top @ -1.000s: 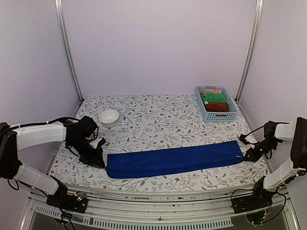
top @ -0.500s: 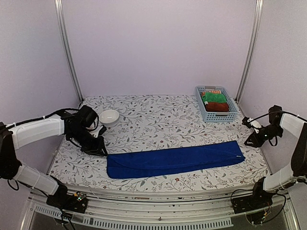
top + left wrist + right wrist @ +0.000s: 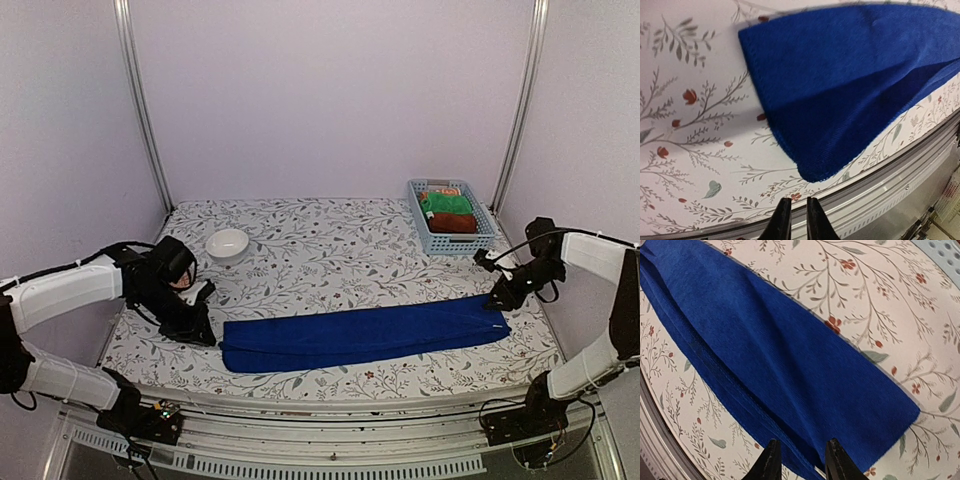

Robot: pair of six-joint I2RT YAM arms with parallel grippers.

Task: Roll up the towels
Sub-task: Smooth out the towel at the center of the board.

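Rolling had not begun: the blue towel (image 3: 365,336) lay flat along the bench (image 3: 330,250) front, the red towel (image 3: 452,222) sat in the basket (image 3: 485,238), the left claw (image 3: 795,220) nearly pressed together and the right claw (image 3: 799,460) spread, both empty.

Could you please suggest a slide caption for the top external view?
Blue towel lies flat across the floral table, left gripper and right gripper at its ends.
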